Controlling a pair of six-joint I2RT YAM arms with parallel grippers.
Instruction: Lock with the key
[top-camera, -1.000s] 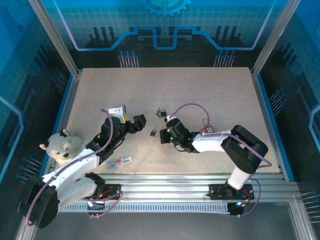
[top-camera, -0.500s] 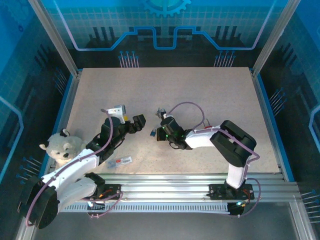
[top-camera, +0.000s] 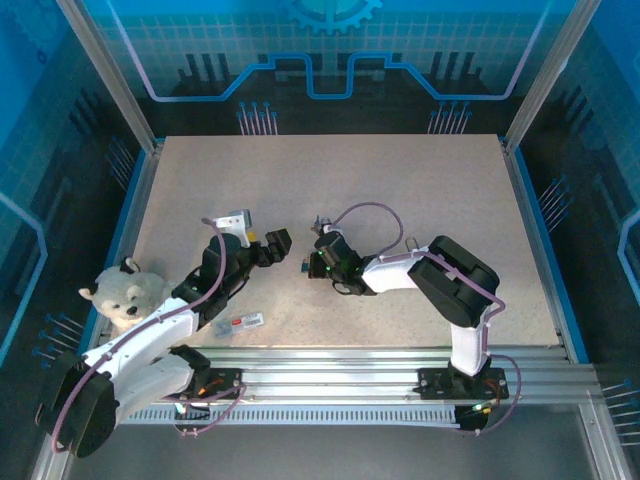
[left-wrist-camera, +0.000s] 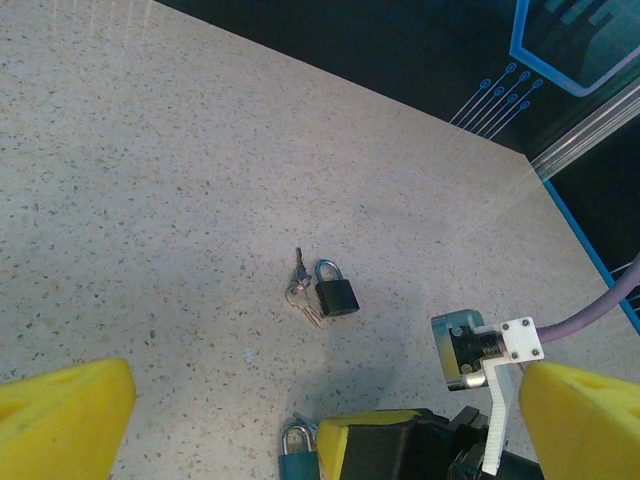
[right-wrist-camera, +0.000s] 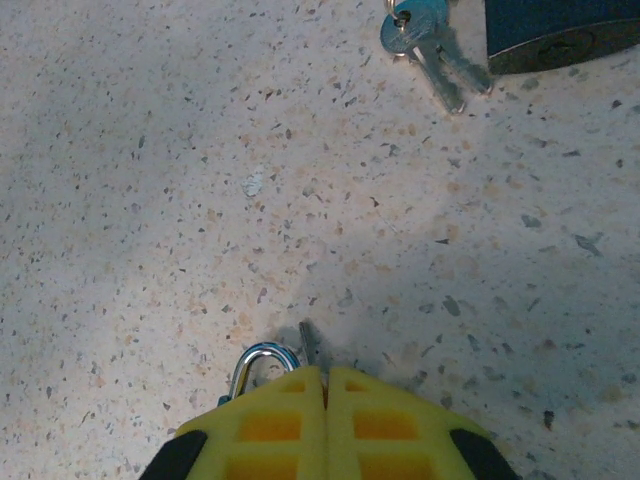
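Observation:
A small teal padlock (top-camera: 302, 266) lies on the speckled table, its silver shackle (right-wrist-camera: 255, 362) showing just left of my right fingertips. My right gripper (right-wrist-camera: 326, 372) is shut, and the thin blade of a key (right-wrist-camera: 308, 343) pokes out from between its yellow pads, right beside that shackle. From the left wrist view the teal padlock (left-wrist-camera: 298, 456) sits against the right gripper's yellow finger (left-wrist-camera: 372, 440). My left gripper (left-wrist-camera: 325, 395) hovers wide open just left of it, holding nothing. Farther back lies a black padlock (left-wrist-camera: 337, 296) with a bunch of keys (left-wrist-camera: 300, 291).
A white plush bear (top-camera: 125, 295) sits at the table's left edge beside my left arm. A small white and red tag (top-camera: 238, 322) lies near the front rail. The black padlock (right-wrist-camera: 560, 30) and its keys (right-wrist-camera: 425, 40) lie a short way beyond my right fingertips.
My right gripper has slid left across the table, staying shut, until its tip is at the teal padlock. The left arm has stayed still and open.

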